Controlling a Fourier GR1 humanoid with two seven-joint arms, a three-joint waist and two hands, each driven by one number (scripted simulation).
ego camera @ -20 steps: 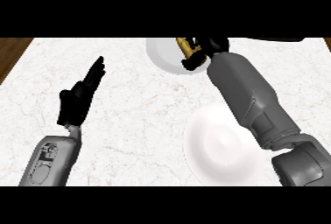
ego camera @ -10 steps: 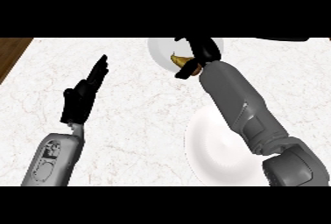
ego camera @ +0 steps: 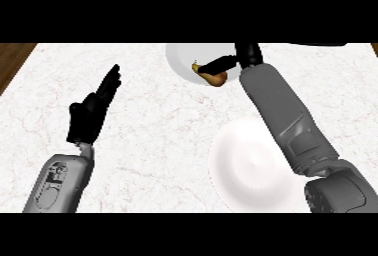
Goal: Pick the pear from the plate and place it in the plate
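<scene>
We see a white, grey-veined marble counter top (ego camera: 159,142). Beyond its left edge we see dark brown wooden boards (ego camera: 9,57).

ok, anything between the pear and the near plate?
Nothing visible. The pear, by the right hand at the edge of the far plate, has only bare counter before the near plate. The left hand rests open, off to the left.

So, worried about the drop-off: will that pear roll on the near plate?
Probably a little: the pear looks rounded and lopsided, so it may rock. The near plate looks shallow, so its rim might barely stop it.
</scene>
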